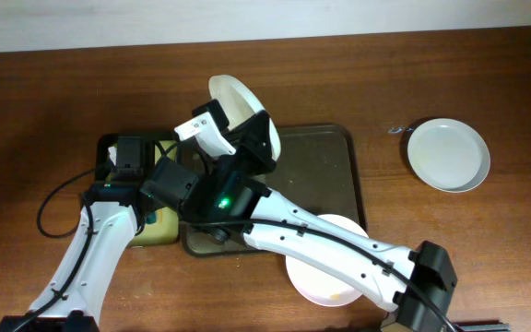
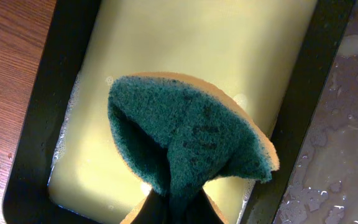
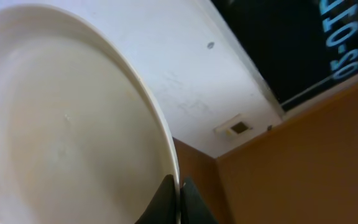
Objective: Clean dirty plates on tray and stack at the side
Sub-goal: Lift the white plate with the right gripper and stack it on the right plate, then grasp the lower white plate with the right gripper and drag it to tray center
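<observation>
Overhead, the right pincer (image 1: 231,129) is clamped on the rim of a white plate (image 1: 235,96), holding it tilted on edge above the far left corner of the brown tray (image 1: 325,166). The right wrist view shows the two fingertips (image 3: 166,202) pinching that rim from both sides, the plate's pale inside facing the camera. A second white plate (image 1: 325,275) lies flat at the tray's near right corner, partly under the right arm; whether it rests on the rim I cannot tell. A faint yellowish smear shows at its near edge. A third white plate (image 1: 447,155) sits alone on the worktop (image 1: 53,101), well apart to the right of the tray.

Left of the brown tray sits a small tray (image 2: 73,62) with a dark rim, filled with yellowish soapy liquid (image 2: 197,37). The left pincer (image 2: 171,210) is clamped on a green-and-yellow sponge (image 2: 185,137), folded in its grip and hanging over that liquid.
</observation>
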Robot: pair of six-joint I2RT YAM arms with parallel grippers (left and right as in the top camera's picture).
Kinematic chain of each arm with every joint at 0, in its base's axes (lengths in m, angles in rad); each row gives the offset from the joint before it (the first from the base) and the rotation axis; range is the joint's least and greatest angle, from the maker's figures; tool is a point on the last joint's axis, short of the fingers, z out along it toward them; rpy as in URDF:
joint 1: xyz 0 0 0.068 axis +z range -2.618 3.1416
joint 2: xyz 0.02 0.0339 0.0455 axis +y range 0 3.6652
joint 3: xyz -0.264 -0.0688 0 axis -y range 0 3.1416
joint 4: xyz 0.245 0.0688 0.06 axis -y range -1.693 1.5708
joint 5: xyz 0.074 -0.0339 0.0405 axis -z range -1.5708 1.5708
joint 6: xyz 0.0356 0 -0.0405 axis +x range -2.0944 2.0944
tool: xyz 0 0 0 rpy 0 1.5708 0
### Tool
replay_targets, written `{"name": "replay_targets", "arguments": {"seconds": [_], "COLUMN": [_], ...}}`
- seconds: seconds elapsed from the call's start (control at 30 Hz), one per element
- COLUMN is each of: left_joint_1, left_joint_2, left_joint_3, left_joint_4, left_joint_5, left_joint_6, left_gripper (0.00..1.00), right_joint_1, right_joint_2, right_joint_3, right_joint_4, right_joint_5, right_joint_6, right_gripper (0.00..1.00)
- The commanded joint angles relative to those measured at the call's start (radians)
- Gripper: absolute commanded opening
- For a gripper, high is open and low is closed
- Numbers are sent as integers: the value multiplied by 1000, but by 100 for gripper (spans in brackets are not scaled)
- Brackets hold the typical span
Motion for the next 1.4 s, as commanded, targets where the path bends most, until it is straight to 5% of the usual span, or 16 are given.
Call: {"name": "replay_targets", "arguments": {"seconds": [0.0, 0.07, 0.17, 0.27, 0.37, 0.43, 0.5, 0.63, 0.77, 0.87, 0.9, 0.93, 0.97, 1.07, 1.17, 1.37], "left_joint_1": [-4, -4, -4, -4, -4, -4, -4, -4, -4, -4, -4, -4, -4, -4, -4, -4], "left_joint_2": [1, 1, 1, 1, 1, 1, 1, 1, 1, 1, 1, 1, 1, 1, 1, 1], "left_joint_3": [-3, -3, -3, -3, -3, -3, -3, -3, -3, -3, -3, -3, -3, -3, -3, -3], "left_joint_4": [-5, -5, -5, -5, -5, -5, -5, -4, -2, -1, 0, 1, 3, 3, 3, 2], "left_joint_5": [-18, -18, -18, -18, -18, -17, -17, -6, -6, -6, -6, -6, -6, -6, -6, -6], "left_joint_6": [-13, -13, -13, -13, -13, -13, -13, -13, -13, -13, -13, -13, -13, -13, -12, -6], "left_gripper": [0, 0, 0, 0, 0, 0, 0, 0, 0, 0, 0, 0, 0, 0, 0, 0], "right_joint_1": [-8, -15, -31, -128, -428, -709, -967, -1440, -1642, -1667, -1661, -1656, -1652, -1649, -1561, -1354], "right_joint_2": [11, 11, 13, 13, 13, 13, 13, 15, 15, 15, 15, 15, 15, 11, -6, -203], "right_joint_3": [0, -2, -5, -5, -5, -5, -5, -5, -60, -137, -150, -151, -151, -151, -151, -415], "right_joint_4": [18, -29, -76, -198, -188, -158, -176, -265, -266, -198, -190, -191, -193, -285, -546, -479], "right_joint_5": [35, 68, -162, -172, -835, -1414, -1714, -1658, -1567, -1554, -1553, -1555, -1554, -1656, -1869, -1865], "right_joint_6": [47, 31, 93, 388, 379, 217, 156, 137, 138, 132, 111, 96, 80, 10, -273, -264], "right_gripper": [4, 4, 4, 4, 4, 4, 4, 4, 4, 8, 27, 70, 73, 72, 64, 55]}}
